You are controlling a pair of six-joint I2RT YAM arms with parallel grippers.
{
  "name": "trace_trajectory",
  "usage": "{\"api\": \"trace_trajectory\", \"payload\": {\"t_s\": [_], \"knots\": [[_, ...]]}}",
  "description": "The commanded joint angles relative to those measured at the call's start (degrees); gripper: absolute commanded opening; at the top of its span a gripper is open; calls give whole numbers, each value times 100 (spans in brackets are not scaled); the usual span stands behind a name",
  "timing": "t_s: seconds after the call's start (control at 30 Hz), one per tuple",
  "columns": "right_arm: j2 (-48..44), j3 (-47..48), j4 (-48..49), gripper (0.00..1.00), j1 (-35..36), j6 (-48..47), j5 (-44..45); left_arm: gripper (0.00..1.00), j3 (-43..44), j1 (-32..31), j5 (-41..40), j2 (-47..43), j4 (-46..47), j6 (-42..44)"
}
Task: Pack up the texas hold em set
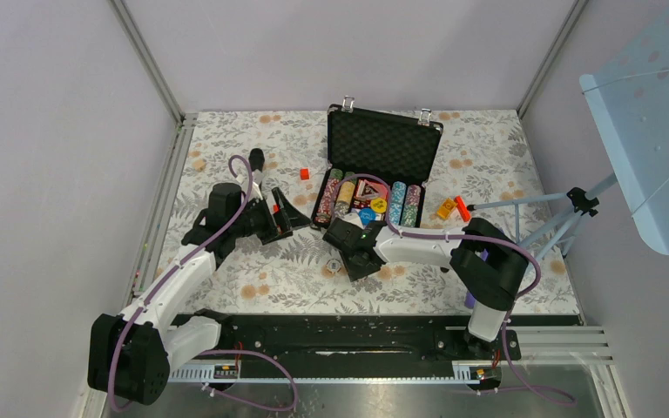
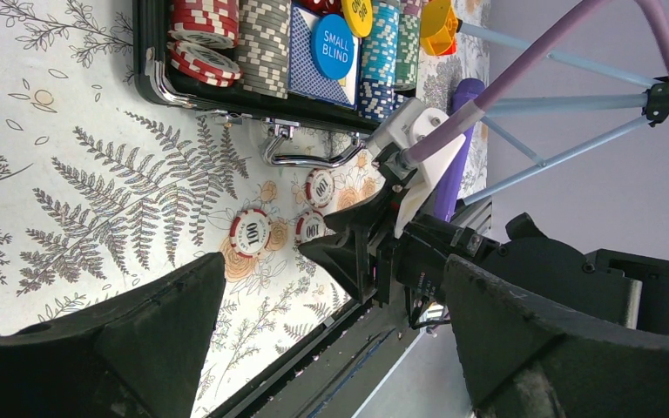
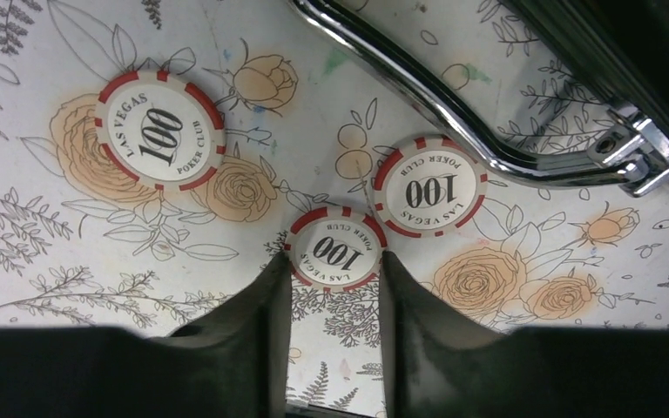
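Observation:
The black briefcase [image 1: 383, 144] lies open at the back centre, foam lid up, with rows of striped chips [image 1: 375, 202], a card deck and round buttons inside; the left wrist view shows them [image 2: 266, 43] and the "SMALL BLIND" button [image 2: 334, 45]. Three red-and-white "100" chips lie on the cloth by the silver handle [image 3: 453, 104]: one left [image 3: 160, 131], one right [image 3: 429, 185], one middle [image 3: 336, 249]. My right gripper [image 3: 335, 266] is down on the cloth, fingers touching both sides of the middle chip. My left gripper [image 2: 331, 261] hangs wide open and empty, left of the case [image 1: 286, 213].
A black microphone [image 1: 256, 161] and a small red block [image 1: 304, 173] lie left of the case. Yellow and red pieces [image 1: 453, 209] lie to its right. A small ironing board with a light-blue dotted cover stands at the right edge. The black base rail [image 1: 348, 335] runs along the near edge.

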Motion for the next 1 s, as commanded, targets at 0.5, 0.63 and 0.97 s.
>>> {"api": "trace_trajectory", "payload": {"t_s": [0.5,0.63,0.97], "knots": [[479,-120,-44,0,43,35,58,95,-23,34,130,-13,193,15],[235,-169,145,0,47,11,23,94,-26,33,132,-7,186,16],[-1007,-510,334,42,43,8,369,95,-14,31,109,-57,133,33]]}}
